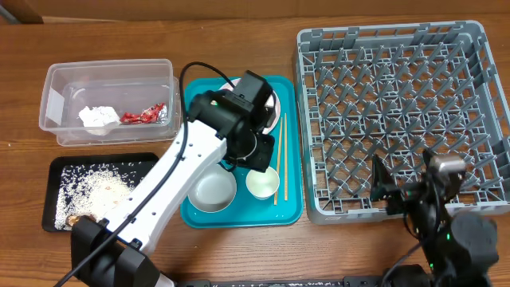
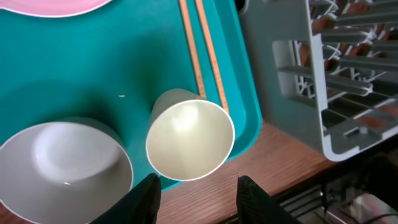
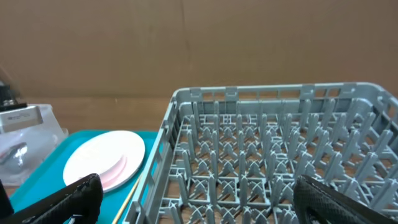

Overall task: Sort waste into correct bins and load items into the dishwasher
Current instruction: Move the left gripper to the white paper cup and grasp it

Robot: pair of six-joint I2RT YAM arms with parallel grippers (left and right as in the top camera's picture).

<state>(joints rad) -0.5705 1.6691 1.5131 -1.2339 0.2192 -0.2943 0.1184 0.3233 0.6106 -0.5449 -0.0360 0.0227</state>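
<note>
Teal tray (image 1: 293,199): holds a small creamy white cup (image 2: 189,140), a pale bowl (image 2: 62,165) and two wooden chopsticks (image 2: 208,56).
Cup: round and smooth, at the tray's front right corner, just beside the chopsticks.
Grey dish rack (image 1: 398,112): right of the tray.
Left gripper (image 2: 199,190): over the tray, near the cup, fingers apart, holding nothing.
Right gripper (image 3: 199,193): right of the tray, wide open, holding nothing.
</note>
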